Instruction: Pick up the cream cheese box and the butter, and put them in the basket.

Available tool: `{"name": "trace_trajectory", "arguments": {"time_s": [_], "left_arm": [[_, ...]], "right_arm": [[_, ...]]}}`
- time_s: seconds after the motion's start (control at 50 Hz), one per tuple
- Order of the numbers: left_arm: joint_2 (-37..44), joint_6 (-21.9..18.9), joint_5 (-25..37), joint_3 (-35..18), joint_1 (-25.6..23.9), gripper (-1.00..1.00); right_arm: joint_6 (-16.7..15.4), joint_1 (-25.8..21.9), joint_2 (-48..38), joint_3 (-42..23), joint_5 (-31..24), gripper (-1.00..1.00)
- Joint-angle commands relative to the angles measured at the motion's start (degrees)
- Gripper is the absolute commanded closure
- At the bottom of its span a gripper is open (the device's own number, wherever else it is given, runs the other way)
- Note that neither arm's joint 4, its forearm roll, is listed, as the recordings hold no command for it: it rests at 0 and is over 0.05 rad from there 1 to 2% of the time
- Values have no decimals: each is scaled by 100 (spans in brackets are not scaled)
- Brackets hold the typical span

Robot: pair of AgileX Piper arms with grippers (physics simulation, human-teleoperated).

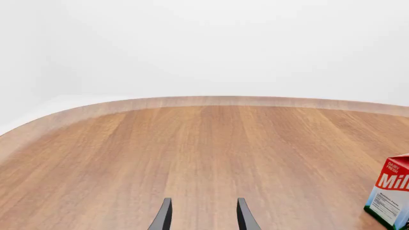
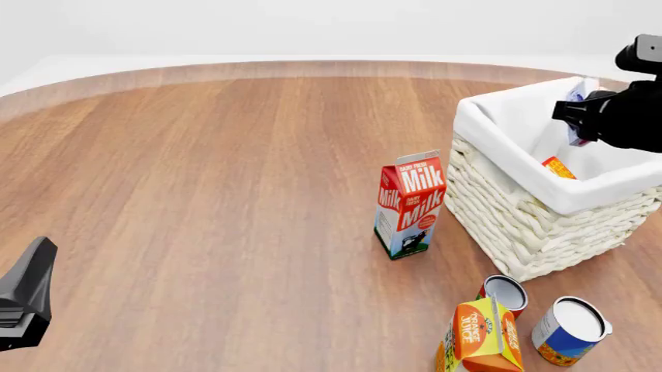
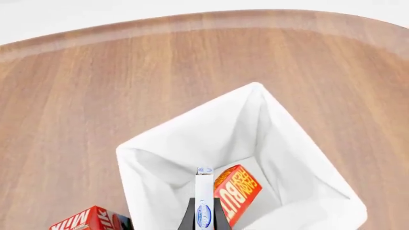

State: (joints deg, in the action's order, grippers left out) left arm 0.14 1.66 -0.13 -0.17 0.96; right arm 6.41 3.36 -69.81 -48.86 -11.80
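Note:
The basket [image 2: 517, 201], cream-white wicker with a white liner [image 3: 179, 148], stands at the right of the table. Inside it lies the butter [image 3: 238, 190], a red-orange box also seen in the front view [image 2: 559, 167]. My right gripper [image 3: 204, 213] hangs over the basket's opening, shut on the cream cheese box [image 3: 204, 191], which is held on edge above the liner beside the butter. In the front view the box [image 2: 577, 133] shows below the right gripper [image 2: 584, 116]. My left gripper [image 1: 204, 215] is open and holds nothing, low at the near left [image 2: 36, 267].
A red-white milk carton [image 2: 411, 203] stands upright just left of the basket and shows in the left wrist view [image 1: 390, 191]. An orange juice carton [image 2: 481, 337] and two cans [image 2: 504, 293] [image 2: 569, 329] sit near the front right. The table's curved far edge [image 1: 204, 101] lies ahead.

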Motion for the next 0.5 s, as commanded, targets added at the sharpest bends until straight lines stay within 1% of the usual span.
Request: {"name": "trace_trajectory", "arguments": {"time_s": [0.02, 0.38, 0.4, 0.5], "left_arm": [[0, 1, 0, 0, 1, -100], [0, 0, -1, 0, 0, -100], [0, 3, 0, 0, 1, -100], [0, 0, 0, 0, 1, -100]], "right_arm": [[38, 46, -19, 44, 78, 100], [70, 41, 8, 40, 52, 100], [77, 31, 21, 32, 36, -100], [96, 25, 71, -20, -29, -100]]}}
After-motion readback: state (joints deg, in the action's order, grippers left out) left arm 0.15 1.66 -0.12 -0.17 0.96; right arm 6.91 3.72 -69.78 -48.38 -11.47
